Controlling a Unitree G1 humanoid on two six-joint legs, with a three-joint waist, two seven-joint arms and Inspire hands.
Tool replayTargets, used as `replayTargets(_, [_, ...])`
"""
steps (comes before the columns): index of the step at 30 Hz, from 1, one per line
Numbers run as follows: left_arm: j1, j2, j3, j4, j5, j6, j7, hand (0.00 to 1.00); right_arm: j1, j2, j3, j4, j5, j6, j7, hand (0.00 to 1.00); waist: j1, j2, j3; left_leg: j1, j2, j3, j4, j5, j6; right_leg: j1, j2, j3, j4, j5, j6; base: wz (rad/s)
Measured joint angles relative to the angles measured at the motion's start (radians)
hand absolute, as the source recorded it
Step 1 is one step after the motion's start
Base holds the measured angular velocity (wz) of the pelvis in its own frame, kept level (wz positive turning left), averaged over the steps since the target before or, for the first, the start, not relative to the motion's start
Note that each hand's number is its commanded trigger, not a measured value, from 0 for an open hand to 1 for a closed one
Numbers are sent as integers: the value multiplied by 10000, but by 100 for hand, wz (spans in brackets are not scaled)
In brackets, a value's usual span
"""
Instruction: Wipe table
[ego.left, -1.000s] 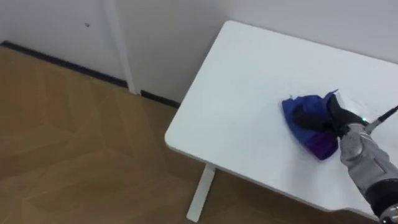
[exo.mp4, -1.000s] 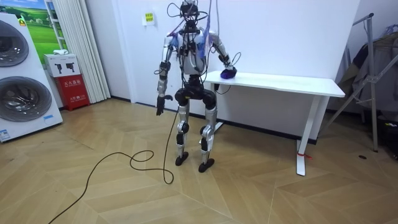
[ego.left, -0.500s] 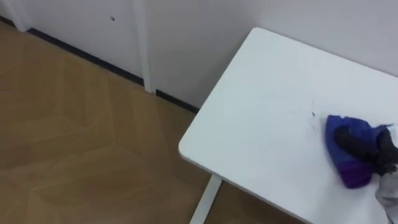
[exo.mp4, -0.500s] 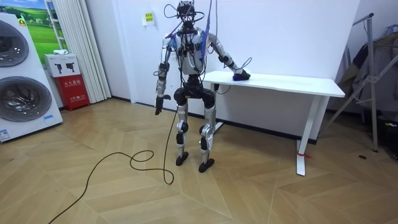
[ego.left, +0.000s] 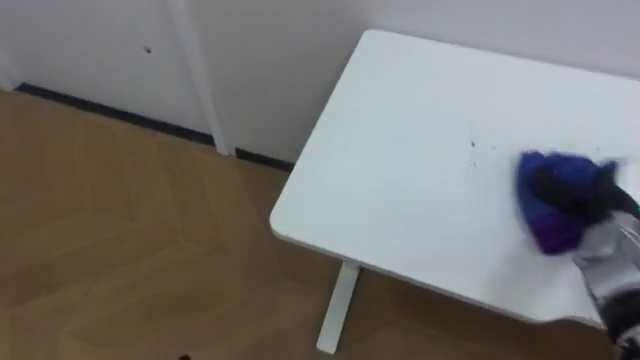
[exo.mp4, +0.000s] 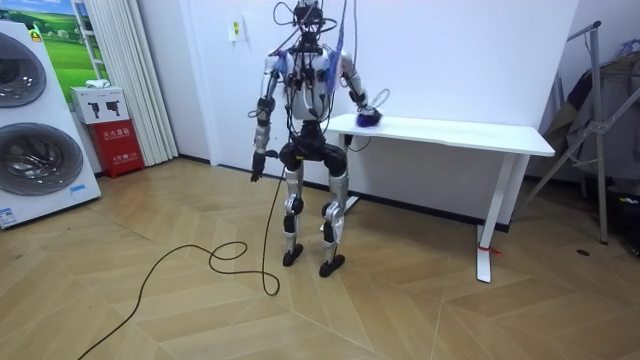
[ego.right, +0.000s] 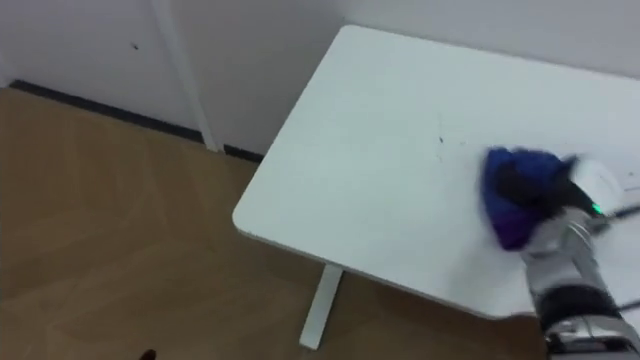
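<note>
Cloth (ego.left: 547, 232): blue, crumpled, on smooth white desk (ego.left: 400, 170).
Right hand (ego.left: 562, 190): I see dark fingers clamped on cloth.
Left hand (exo.mp4: 256, 172): hangs at side.

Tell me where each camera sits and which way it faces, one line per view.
Left eye view: on the head, looking down at the white rectangular table corner and wood floor; the right hand lies on the blue-purple cloth.
Right eye view: beside it, same scene, same hand and forearm.
Room view: standing off in the room, facing the robot's back, the table and the wall; the left hand hangs down.
Shared: table, cloth, right hand.
</note>
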Motion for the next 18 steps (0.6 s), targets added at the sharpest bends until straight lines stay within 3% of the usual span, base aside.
replayTargets(3, [115, 0, 7, -29, 13, 5, -100, 0, -309, 132, 176, 2, -5, -491, 557, 100, 492, -81, 4, -96, -104, -338, -211, 152, -9, 0, -67, -288, -5, -160, 29, 43])
replayTargets(5, [435, 0, 37, -26, 11, 38, -99, 0, -295, 61, 122, 123, 58, -607, 559, 100, 424, -159, 19, -165, -197, -636, -223, 169, 4, 143, -132, -591, -72, -198, 72, 49])
replayTargets(8, [949, 46, 107, -56, 30, 54, -97, 0, 714, -266, -516, 290, 354, -1248, 323, 100, -52, -509, -18, -27, -381, -698, -192, 180, 24, 605, -261, -908, -230, -291, 219, 53])
replayTargets(10, [985, 105, 347, -119, 30, 54, -105, 0, 1324, -360, -1134, 297, 517, -1470, 145, 100, -362, -673, 8, -15, -431, -702, -149, 157, 59, 790, -271, -1021, -382, -292, 252, 26])
replayTargets(12, [929, 131, 605, -214, 150, 20, -90, 0, 1898, -615, -1716, 329, 781, -1523, 59, 100, -588, -767, -21, -17, -438, -682, -119, 85, 161, 850, -273, -1081, -405, -302, 275, 16])
replayTargets(15, [593, 176, 863, -213, 218, -237, -60, 0, 2686, -1177, -2828, 873, 1153, -1634, -6, 100, -862, -727, -105, -12, -487, -602, -86, -38, 255, 887, -305, -1035, -410, -326, 402, -4])
replayTargets(16, [595, 237, 861, -220, 226, -276, -55, 0, 2917, -1346, -3078, 1130, 1258, -1633, -78, 100, -1001, -679, -205, 6, -486, -528, -45, -65, 276, 893, -312, -976, -400, -307, 429, -16])
replayTargets(18, [604, 290, 846, -224, 195, -277, -17, 0, 3285, -1603, -3276, 1336, 1501, -1625, -173, 100, -1031, -618, -274, 131, -464, -356, -46, -93, 291, 934, -311, -782, -391, -287, 438, -28])
